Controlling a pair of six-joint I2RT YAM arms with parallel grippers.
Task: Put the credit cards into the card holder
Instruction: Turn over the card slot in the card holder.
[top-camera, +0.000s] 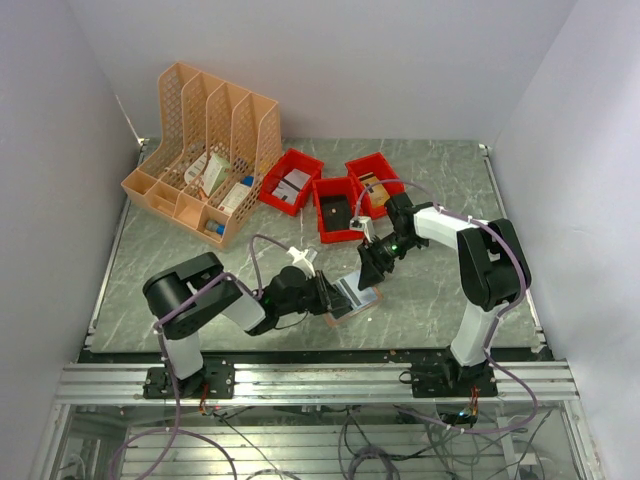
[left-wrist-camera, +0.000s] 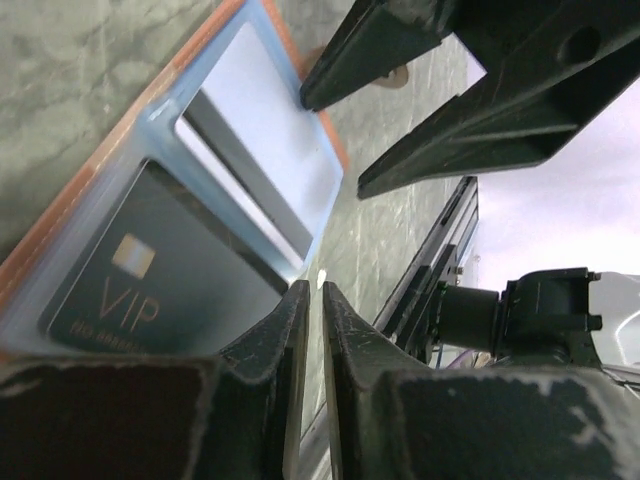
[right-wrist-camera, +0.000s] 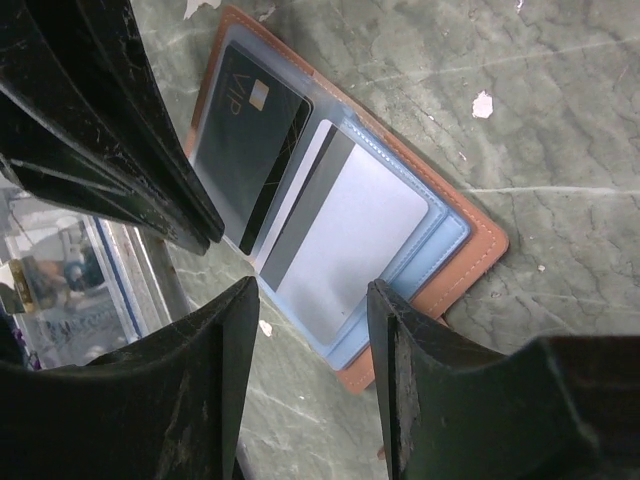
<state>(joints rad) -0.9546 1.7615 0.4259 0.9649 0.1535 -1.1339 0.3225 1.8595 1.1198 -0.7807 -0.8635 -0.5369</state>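
Note:
The card holder (top-camera: 356, 299) lies open on the table near the front edge, salmon-pink outside (right-wrist-camera: 472, 262) and light blue inside. A dark VIP card (right-wrist-camera: 248, 140) sits in one pocket and a silver card with a dark stripe (right-wrist-camera: 352, 235) in the other. Both also show in the left wrist view: the VIP card (left-wrist-camera: 150, 290) and the silver card (left-wrist-camera: 270, 130). My left gripper (left-wrist-camera: 315, 295) is shut and empty, low at the holder's left edge (top-camera: 328, 293). My right gripper (right-wrist-camera: 315, 300) is open and empty, hovering over the silver card's side (top-camera: 372, 268).
An orange lattice file rack (top-camera: 200, 150) stands at the back left. Three red bins (top-camera: 338, 208) holding small items sit behind the arms. The table's front rail (top-camera: 300, 350) runs just in front of the card holder.

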